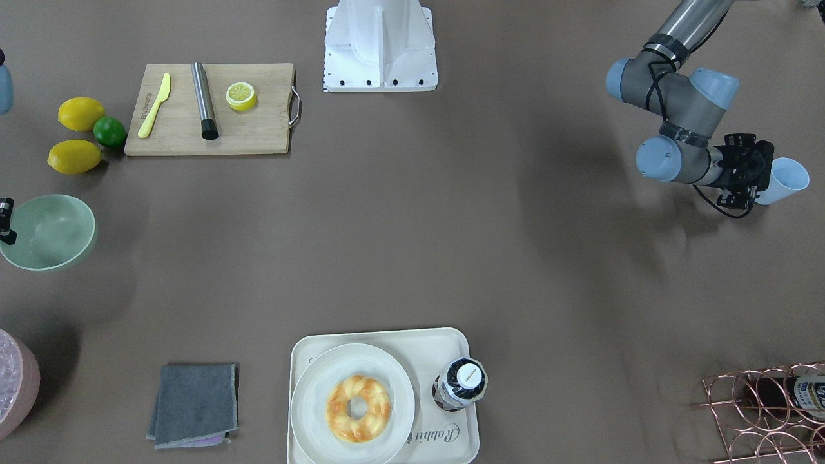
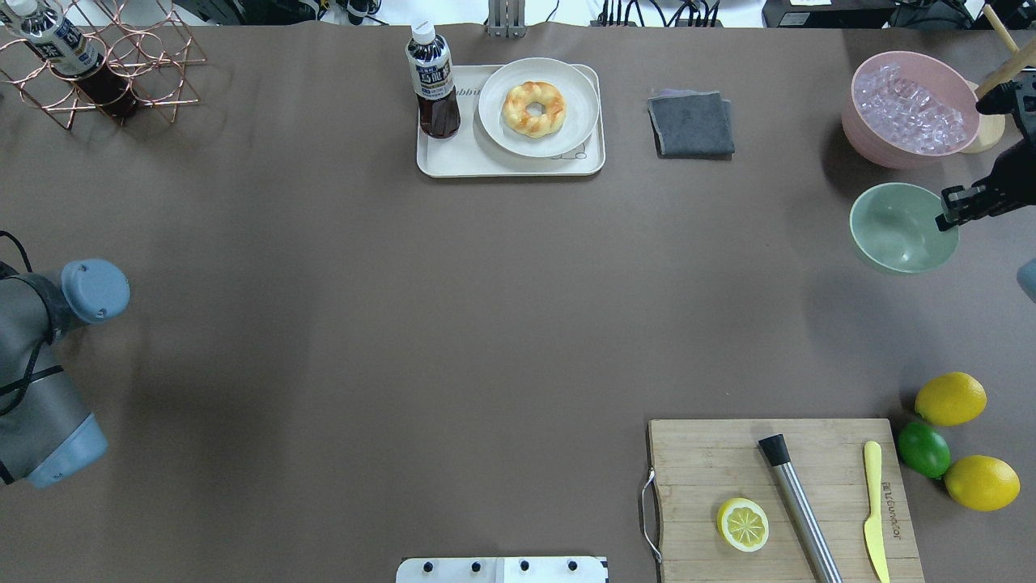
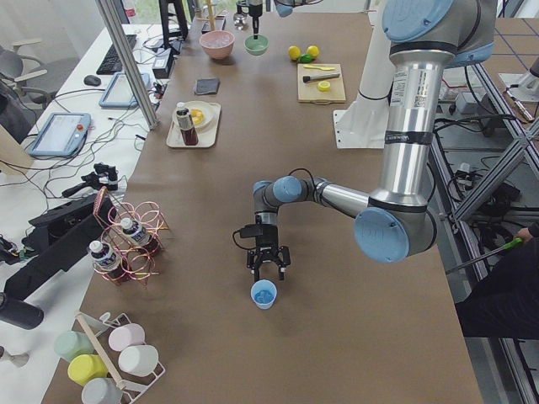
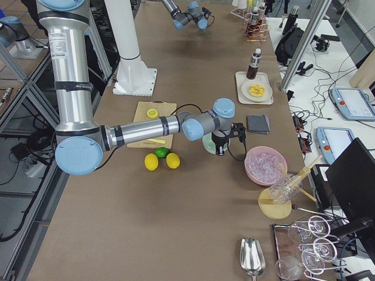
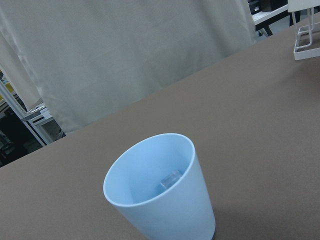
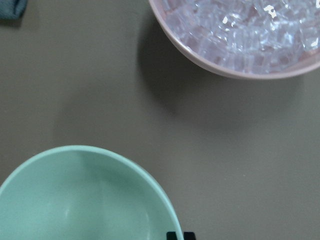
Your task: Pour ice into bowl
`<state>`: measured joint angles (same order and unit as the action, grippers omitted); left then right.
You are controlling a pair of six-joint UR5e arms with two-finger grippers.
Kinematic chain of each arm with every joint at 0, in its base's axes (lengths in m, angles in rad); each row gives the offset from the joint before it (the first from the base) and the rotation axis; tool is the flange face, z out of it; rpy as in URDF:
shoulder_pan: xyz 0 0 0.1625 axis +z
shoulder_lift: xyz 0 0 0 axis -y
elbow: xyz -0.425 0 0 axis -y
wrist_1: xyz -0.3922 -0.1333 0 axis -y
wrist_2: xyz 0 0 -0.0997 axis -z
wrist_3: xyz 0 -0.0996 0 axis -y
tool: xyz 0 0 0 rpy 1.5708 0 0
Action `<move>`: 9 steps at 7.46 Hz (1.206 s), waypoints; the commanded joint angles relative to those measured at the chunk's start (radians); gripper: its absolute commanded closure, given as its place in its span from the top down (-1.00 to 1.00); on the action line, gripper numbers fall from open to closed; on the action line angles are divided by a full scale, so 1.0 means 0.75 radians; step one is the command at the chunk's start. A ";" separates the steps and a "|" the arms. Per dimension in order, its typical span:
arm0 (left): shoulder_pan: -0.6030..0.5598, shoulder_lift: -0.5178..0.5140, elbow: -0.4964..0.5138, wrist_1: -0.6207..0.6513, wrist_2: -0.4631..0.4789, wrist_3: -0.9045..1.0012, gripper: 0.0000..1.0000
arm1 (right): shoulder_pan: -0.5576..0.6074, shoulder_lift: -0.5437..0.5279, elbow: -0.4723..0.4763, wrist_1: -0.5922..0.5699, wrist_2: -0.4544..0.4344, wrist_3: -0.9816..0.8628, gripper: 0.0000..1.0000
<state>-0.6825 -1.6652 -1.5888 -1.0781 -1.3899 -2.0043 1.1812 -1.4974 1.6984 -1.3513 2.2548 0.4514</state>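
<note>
Far right end of the brown table (image 2: 486,324): pale mint-green round bowl (image 2: 894,243), upright, just nearer than the pink round container (image 2: 868,144) heaped with clear ice cubes (image 2: 910,113). The right gripper (image 2: 947,217) is at the bowl's right rim. Its black fingertips (image 6: 174,236) meet the rim edge, but I cannot tell whether they pinch it. Left end: the left gripper (image 3: 268,268) sits close by the light blue plastic cup (image 5: 165,200), fingers spread, grasping nothing. Several clear cubes lie inside the cup.
</note>
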 commanded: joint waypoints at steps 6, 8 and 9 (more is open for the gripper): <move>0.002 -0.052 0.087 -0.009 0.000 -0.348 0.93 | -0.182 0.695 0.037 -0.739 -0.128 0.244 -1.00; 0.004 -0.050 0.108 -0.011 0.000 -0.348 0.93 | -0.288 0.930 -0.143 -0.749 -0.196 0.369 -1.00; 0.002 -0.050 0.108 -0.013 0.000 -0.348 0.93 | -0.351 1.050 -0.233 -0.749 -0.231 0.441 -1.00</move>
<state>-0.6805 -1.7035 -1.5136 -1.0857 -1.3898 -2.2649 0.9949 -0.8640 1.6372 -1.9098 2.1311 0.6918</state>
